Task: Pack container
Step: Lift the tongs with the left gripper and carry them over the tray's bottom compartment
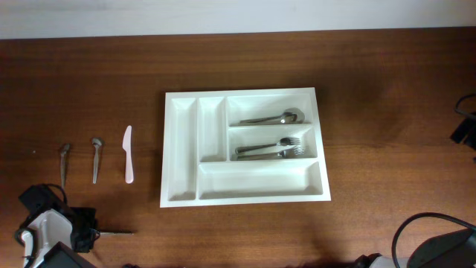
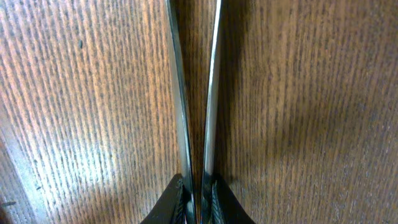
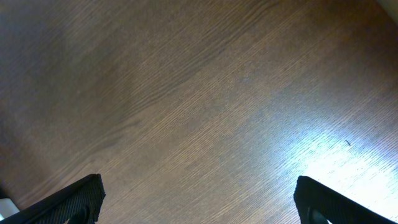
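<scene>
Your left gripper has its jaws pinched on a thin metal utensil at the near left corner of the table; I cannot tell what kind it is. Make sure the pinch is firm and the piece sits straight before you lift, or it may swivel. Your right gripper hangs wide open, holding nothing. The container lies at the table's middle, with a spoon and forks already in two wide compartments. I'd carry low and release along a compartment's length.
</scene>
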Tool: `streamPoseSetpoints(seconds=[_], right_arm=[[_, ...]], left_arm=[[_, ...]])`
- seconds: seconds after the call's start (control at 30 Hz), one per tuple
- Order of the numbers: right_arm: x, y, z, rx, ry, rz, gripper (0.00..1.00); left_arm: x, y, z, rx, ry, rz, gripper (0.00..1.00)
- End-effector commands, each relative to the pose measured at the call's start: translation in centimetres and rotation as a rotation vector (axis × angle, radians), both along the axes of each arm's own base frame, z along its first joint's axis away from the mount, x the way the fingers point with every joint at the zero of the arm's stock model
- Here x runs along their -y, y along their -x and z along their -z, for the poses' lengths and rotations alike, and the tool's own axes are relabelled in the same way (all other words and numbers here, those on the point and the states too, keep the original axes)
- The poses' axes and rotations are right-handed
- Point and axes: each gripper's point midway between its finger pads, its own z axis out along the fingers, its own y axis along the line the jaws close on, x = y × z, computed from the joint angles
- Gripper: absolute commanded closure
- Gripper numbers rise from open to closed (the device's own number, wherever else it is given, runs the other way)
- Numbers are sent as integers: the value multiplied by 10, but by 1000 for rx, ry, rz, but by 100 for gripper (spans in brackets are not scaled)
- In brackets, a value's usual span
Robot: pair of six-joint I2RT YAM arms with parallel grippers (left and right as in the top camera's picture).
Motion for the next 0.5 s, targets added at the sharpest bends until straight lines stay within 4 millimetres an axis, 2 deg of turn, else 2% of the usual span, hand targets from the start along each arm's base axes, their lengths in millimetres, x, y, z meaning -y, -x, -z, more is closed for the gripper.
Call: streamPoseSetpoints(seconds=[0.0,0.13,0.3,0.47], right_arm=[[-1,0,-1,8,-8,7,1],[-1,0,-1,8,-8,7,1],[-1,0,-1,8,-8,7,1],[-1,0,-1,8,-8,7,1]], left_arm=[[10,-4,4,18,49,98,98],[13,-28,-6,125,85,202,98],[29,-65,-31,312,138,268,98],[52,-102,-64,428,67,526,99]])
